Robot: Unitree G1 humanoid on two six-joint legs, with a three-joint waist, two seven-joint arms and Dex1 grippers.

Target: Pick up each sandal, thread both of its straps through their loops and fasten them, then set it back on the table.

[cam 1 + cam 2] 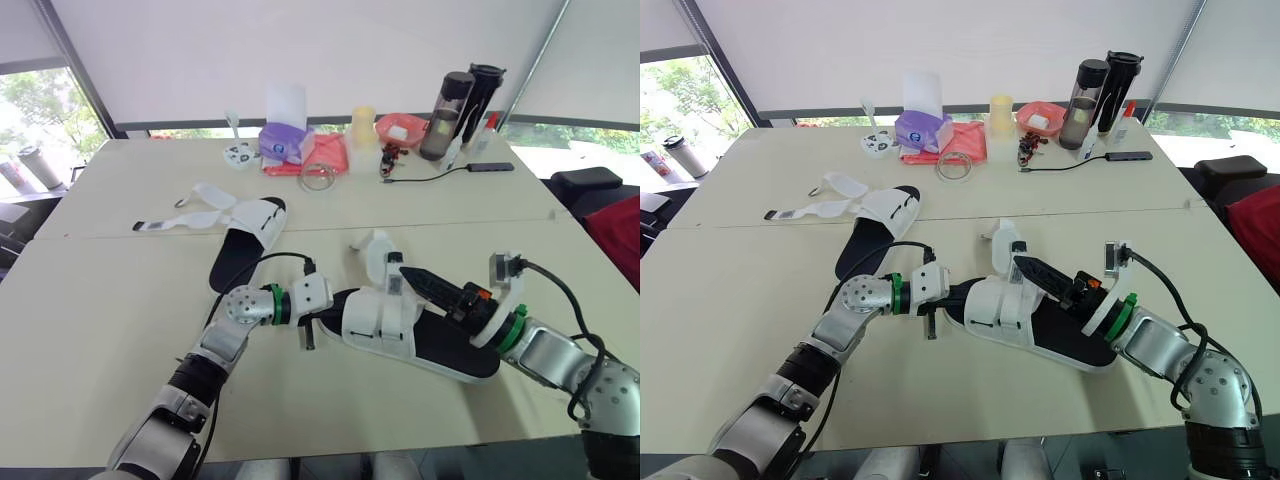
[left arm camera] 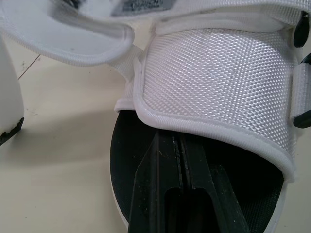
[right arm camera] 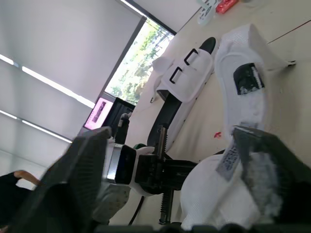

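Observation:
The near sandal (image 1: pixel 440 350), black sole with a white mesh upper (image 1: pixel 378 318), lies at the middle of the front table. My left gripper (image 2: pixel 179 141) is shut, its fingers flat on the black footbed and pushed under the upper from the toe end. My right gripper (image 1: pixel 412 280) hovers near the middle of the sandal, open, its fingers wide apart around a loose white strap (image 3: pixel 243 77) that stands up beside the upper. The second sandal (image 1: pixel 245 235) lies farther back on the left, with its straps (image 1: pixel 185 215) spread open on the table.
Along the back edge stand a purple tissue box (image 1: pixel 283 140), a tape roll (image 1: pixel 320 178), a yellow cup (image 1: pixel 363 130), a red tray (image 1: pixel 400 128), two dark bottles (image 1: pixel 447 115) and a cable with a hub (image 1: pixel 490 167). A seam (image 1: pixel 120 237) joins the two tables.

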